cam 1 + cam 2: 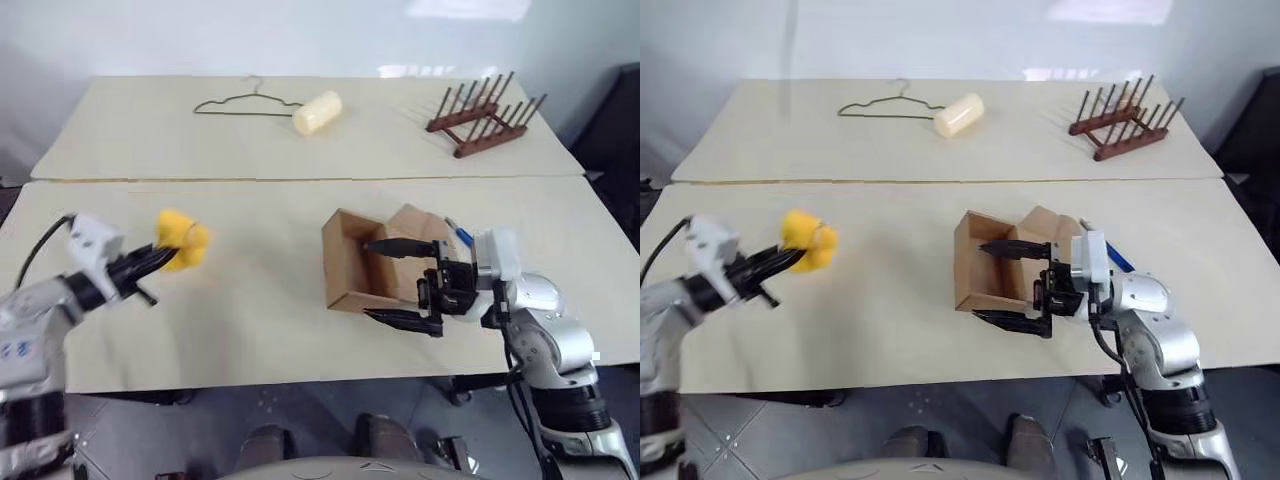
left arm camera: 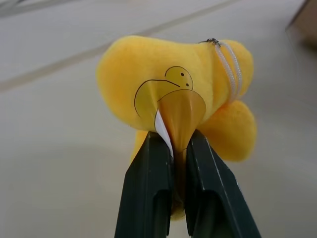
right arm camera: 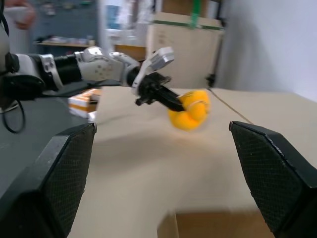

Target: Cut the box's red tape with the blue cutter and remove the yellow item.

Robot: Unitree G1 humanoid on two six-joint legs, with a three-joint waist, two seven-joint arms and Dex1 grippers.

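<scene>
I have the yellow item (image 1: 182, 240) pinched in my left claw (image 1: 160, 258), lifted above the left part of the near worktop (image 1: 250, 320) and well apart from the box (image 1: 372, 268). In the left wrist view the two black fingers (image 2: 148, 193) sit almost together on an orange tab of the plush, and a drawn face and a small white loop cord show on it; I can read no writing or brand there. The box stands open right of centre on the same worktop, its flaps up. My right claw (image 1: 402, 282) is spread wide, one finger over the box's open top and the other below its near wall; whether they touch the cardboard I cannot tell. The blue cutter (image 1: 459, 233) lies just behind the box's right side, partly hidden by my right wrist. On the far worktop (image 1: 140, 130) lie a wire hanger (image 1: 246, 104), a cream cylinder (image 1: 317, 112) touching its end, and a dark wooden rack (image 1: 484, 113) towards the right. A seam runs between the two worktops. Around the plush the surface gives broad room on all sides, with the near edge close to my left arm.
</scene>
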